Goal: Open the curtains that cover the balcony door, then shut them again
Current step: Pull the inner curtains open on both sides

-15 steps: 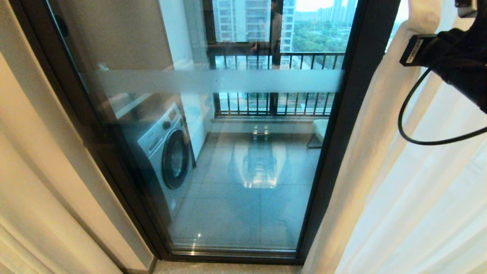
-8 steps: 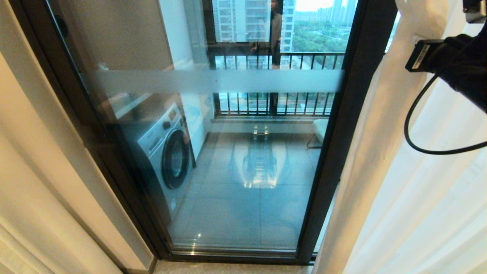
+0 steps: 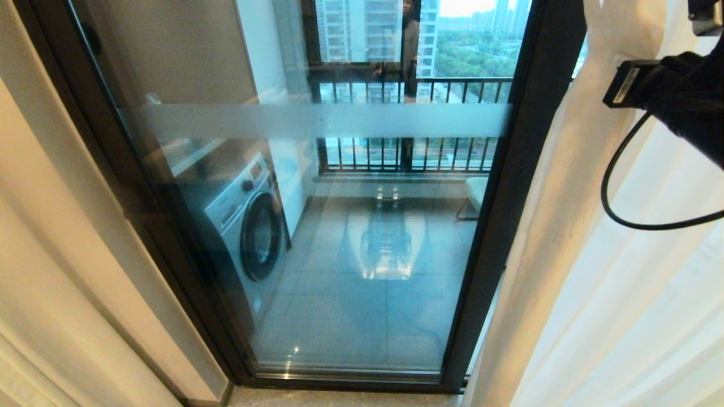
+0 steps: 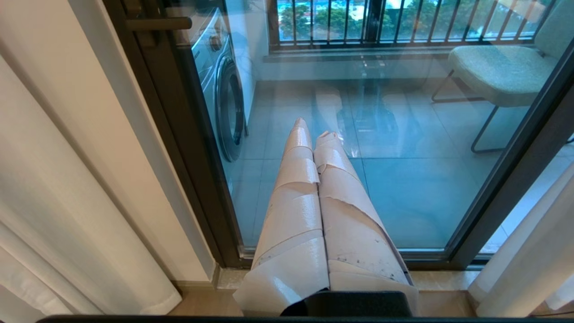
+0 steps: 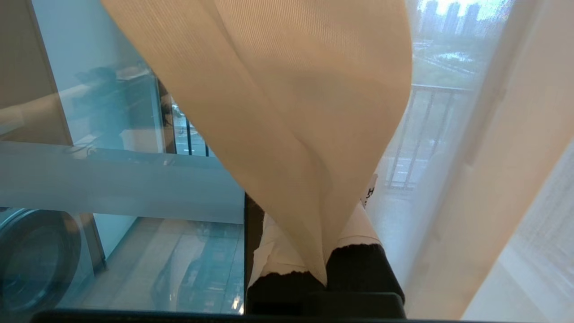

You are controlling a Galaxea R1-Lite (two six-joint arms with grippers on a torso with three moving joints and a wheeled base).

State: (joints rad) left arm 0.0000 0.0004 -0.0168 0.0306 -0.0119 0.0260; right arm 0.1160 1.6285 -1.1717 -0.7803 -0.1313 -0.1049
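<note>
Item: the curtains [image 3: 571, 226], two layers hanging to the right of the balcony door [image 3: 350, 226], so that its glass panel stands uncovered between dark metal posts. Heavy layer: cream, opaque, finely ribbed weave, falling in long soft pleats; its leading edge lies along the door's right-hand post. Sheer layer [image 3: 639, 294]: thin, white, see-through, further right of the door. My right gripper [image 5: 325, 242], raised beside the door's right post, has its taped fingers pressed together on a fold of the cream cloth, which drapes over them. My left gripper [image 4: 314, 148] is parked low before the door, fingers pressed together on nothing, wrapped in cracked pale tape. Handling, as I judge it: the cream layer is limp yet weighty, will drag and swing rather than slide stiffly, and may slip from a shallow pinch; best held by a gathered fold at the leading edge, well up. The sheer is light, likely to billow and snag. Beyond the door: a washing machine [image 3: 249, 226] at left, grey floor tiles, black railing [image 3: 407, 152].
</note>
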